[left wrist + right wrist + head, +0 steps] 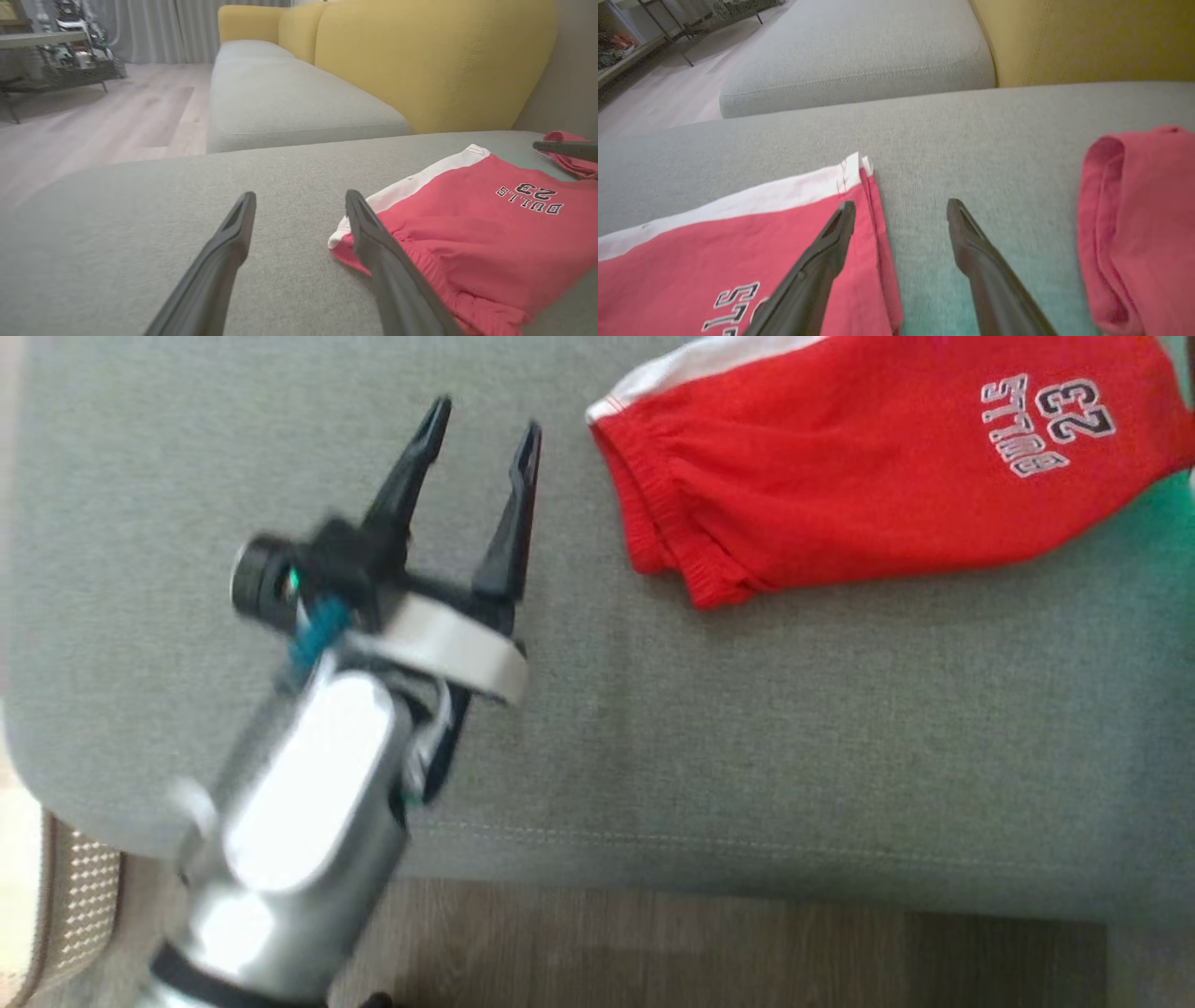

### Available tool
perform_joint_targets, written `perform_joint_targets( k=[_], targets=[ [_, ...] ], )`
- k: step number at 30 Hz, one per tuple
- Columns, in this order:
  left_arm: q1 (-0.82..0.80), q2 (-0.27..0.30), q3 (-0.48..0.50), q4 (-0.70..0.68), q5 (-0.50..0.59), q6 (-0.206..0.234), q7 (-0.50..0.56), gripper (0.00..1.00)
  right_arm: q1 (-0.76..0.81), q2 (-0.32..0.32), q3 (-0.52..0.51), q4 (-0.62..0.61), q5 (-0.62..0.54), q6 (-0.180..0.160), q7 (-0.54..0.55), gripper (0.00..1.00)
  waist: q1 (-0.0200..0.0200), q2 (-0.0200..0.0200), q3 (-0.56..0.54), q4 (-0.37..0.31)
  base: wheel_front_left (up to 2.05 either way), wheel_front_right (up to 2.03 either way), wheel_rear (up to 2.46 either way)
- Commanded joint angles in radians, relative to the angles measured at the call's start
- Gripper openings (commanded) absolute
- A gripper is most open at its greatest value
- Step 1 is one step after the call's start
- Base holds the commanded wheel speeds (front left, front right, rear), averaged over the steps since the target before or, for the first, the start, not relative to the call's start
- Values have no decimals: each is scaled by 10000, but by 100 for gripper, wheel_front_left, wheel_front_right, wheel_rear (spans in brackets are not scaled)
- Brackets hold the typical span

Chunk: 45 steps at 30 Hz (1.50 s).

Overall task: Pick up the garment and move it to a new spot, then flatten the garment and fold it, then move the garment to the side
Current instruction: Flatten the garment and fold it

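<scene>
The garment is a pair of red shorts with a white side stripe and a "BULLS 23" print, lying flat on the grey seat cushion at the upper right. My left gripper is open and empty, hovering just left of the elastic waistband. In the left wrist view the garment lies beside and under the right finger of that gripper. My right gripper is open and empty; its left finger is over the garment's hem corner. Another roll of red cloth lies to the right.
The cushion's front edge runs along the bottom, with wooden floor below it. A yellow backrest rises behind the seat. A second grey cushion extends beyond. A low table with clutter stands across the floor.
</scene>
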Motion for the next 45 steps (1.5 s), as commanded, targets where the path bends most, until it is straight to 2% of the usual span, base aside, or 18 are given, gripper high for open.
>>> perform_joint_targets(
  k=[1, 4, 12, 21, 22, 23, 25, 32, 40, 45],
  targets=[
    [251, 114, 469, -622, 440, 269, -49, 100, 181, -190, 49, -222, 109, -4, 18, 100, 0, -1, -311, 198, 0, 0, 0],
    [1329, -116, 580, -1422, 1343, 759, -49, 100, 621, -252, 22, 100, 299, -4, 6, 100, 0, -1, -665, 524, 0, 0, 0],
    [3273, -494, 381, -2870, 2652, 1380, -49, 100, 900, -597, -183, 1561, 242, -4, -132, 100, 0, -1, -1050, 1619, 0, 0, 0],
    [4111, -676, 122, -3248, 3244, 1593, -49, 100, 446, -1069, -667, 3870, -552, -4, -131, 100, 0, -1, -1071, 2493, 0, 0, 0],
    [4136, -680, 121, -3243, 3248, 1575, -49, 100, 405, -1035, -675, 4014, -561, -4, -81, 79, 0, -1, -1086, 2516, 0, 0, 0],
    [4146, -674, 128, -3230, 3279, 1571, -49, 100, 376, -981, -675, 4136, -545, -4, -11, 44, 0, -1, -1104, 2532, 0, 0, 0],
    [4161, -660, 152, -3210, 3327, 1569, -49, 100, 352, -840, -592, 4295, -508, -4, 213, 0, 0, -1, -1144, 2525, 0, 0, 0],
    [4245, -533, 268, -3198, 3405, 1541, -49, 100, 385, -588, -263, 4140, -317, -4, 190, 0, 0, -1, -1455, 2194, 0, 0, 0],
    [4372, -384, 344, -3202, 3452, 1507, -49, 100, 352, -409, 199, 3560, -104, -4, -189, 0, 0, -1, -1987, 1347, 0, 0, 0],
    [4454, -314, 321, -3146, 3445, 1424, -49, 100, 336, -761, 383, 3251, -66, -4, -239, 0, 0, -1, -2210, 915, 0, 0, 0]
  ],
)
